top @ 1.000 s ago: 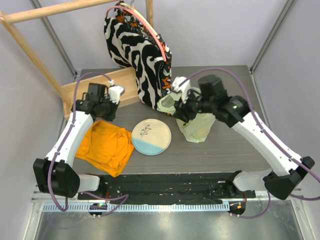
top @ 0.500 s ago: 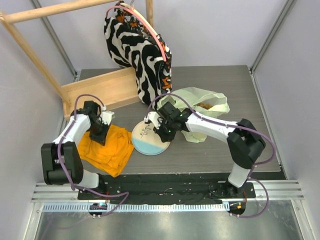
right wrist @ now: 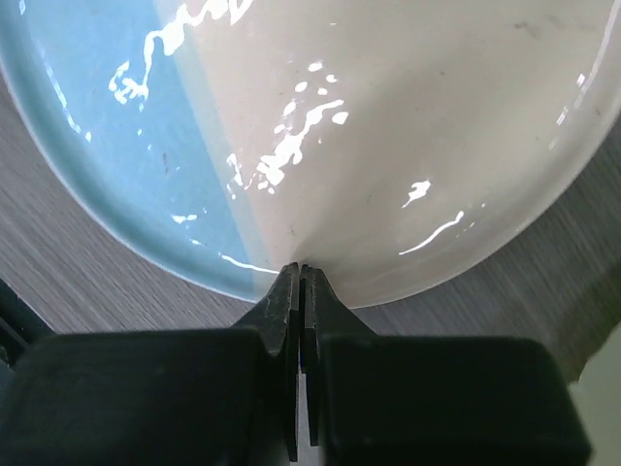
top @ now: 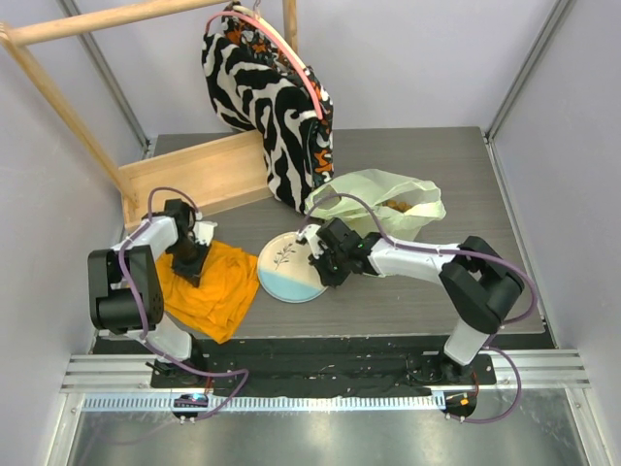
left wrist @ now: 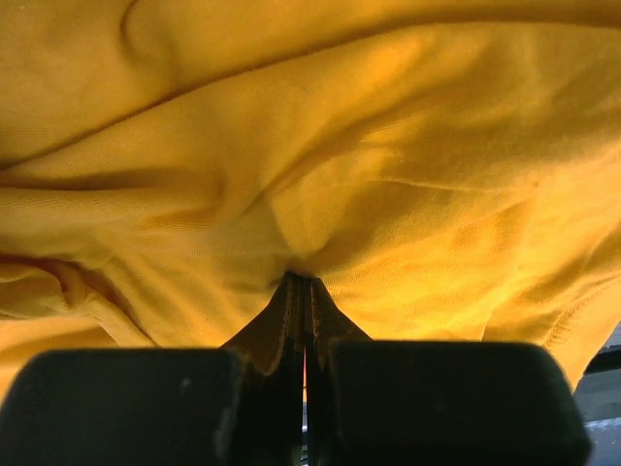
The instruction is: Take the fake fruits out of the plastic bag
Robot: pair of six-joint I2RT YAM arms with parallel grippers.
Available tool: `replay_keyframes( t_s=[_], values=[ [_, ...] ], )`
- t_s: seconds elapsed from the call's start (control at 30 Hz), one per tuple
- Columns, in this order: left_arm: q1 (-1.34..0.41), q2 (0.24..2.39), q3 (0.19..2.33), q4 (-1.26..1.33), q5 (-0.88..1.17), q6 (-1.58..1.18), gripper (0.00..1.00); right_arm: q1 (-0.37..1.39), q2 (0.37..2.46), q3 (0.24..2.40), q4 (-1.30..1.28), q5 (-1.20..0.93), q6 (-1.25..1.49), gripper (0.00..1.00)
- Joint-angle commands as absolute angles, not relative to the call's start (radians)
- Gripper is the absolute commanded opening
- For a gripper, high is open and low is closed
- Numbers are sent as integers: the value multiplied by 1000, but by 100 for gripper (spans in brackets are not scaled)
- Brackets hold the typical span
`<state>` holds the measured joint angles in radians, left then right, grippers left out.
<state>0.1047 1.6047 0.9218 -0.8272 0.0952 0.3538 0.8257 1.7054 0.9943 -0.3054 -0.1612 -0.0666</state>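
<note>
Left gripper (left wrist: 301, 283): jaws closed flat together, tips pressed into a fold of the orange cloth (left wrist: 388, 146) at the near left of the table (top: 437, 291). I cannot tell whether any fabric is pinched.

Right gripper (right wrist: 301, 272): jaws closed with nothing between them, tips at the right rim of the white-and-blue plate (right wrist: 408, 116).

Plastic bag (top: 374, 189): lies far right of the plate, beside the zebra-patterned bag (top: 272, 97), mouth open. Fake fruits (top: 396, 205): only a brownish patch shows inside the mouth.
</note>
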Motion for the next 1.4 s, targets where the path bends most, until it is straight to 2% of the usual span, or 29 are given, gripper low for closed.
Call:
replay_keyframes(
  t_s=[0.0,0.2,0.33,0.53,0.67,0.7,0.77,0.8,0.87,0.9,0.97,1.0,1.07,1.1,1.13,1.17,1.37],
  values=[
    [147,1643,979,-767,28,347,0,805,1643,911,-327,36,107,1],
    [196,1695,1019,-781,48,353,0,547,1631,871,-405,14,232,1],
    [196,1689,1028,-785,64,334,0,436,1600,838,-468,-52,294,1],
    [196,1660,1045,-811,124,324,0,423,1530,822,-486,-147,284,1],
    [169,1547,1133,-922,315,360,2,465,1418,890,-557,-241,190,1],
    [154,1487,1161,-964,368,409,14,475,1358,934,-577,-250,152,11],
    [82,1419,1218,-1052,477,420,30,492,1312,1036,-662,-274,129,24],
    [45,1386,1273,-1063,495,411,47,494,1272,1079,-699,-284,111,35],
    [-114,1296,1334,-1055,477,391,64,492,1232,1216,-797,-282,101,43],
    [-171,1276,1395,-1042,460,382,78,494,1188,1260,-823,-264,97,48],
    [-317,1265,1462,-1008,440,359,86,492,1129,1354,-838,-163,71,54],
    [-349,1285,1555,-1003,442,344,87,492,1106,1377,-838,-105,60,64],
    [-412,1373,1641,-991,446,287,95,456,1052,1413,-839,98,35,76],
    [-431,1402,1716,-983,445,281,100,433,1040,1411,-842,148,29,90],
    [-474,1425,1747,-959,436,278,100,402,1029,1408,-859,211,28,94],
    [-498,1478,1776,-948,425,288,100,378,1025,1404,-871,279,28,95],
    [-698,1663,1976,-980,284,403,99,192,985,1442,-951,346,38,96]
  ],
)
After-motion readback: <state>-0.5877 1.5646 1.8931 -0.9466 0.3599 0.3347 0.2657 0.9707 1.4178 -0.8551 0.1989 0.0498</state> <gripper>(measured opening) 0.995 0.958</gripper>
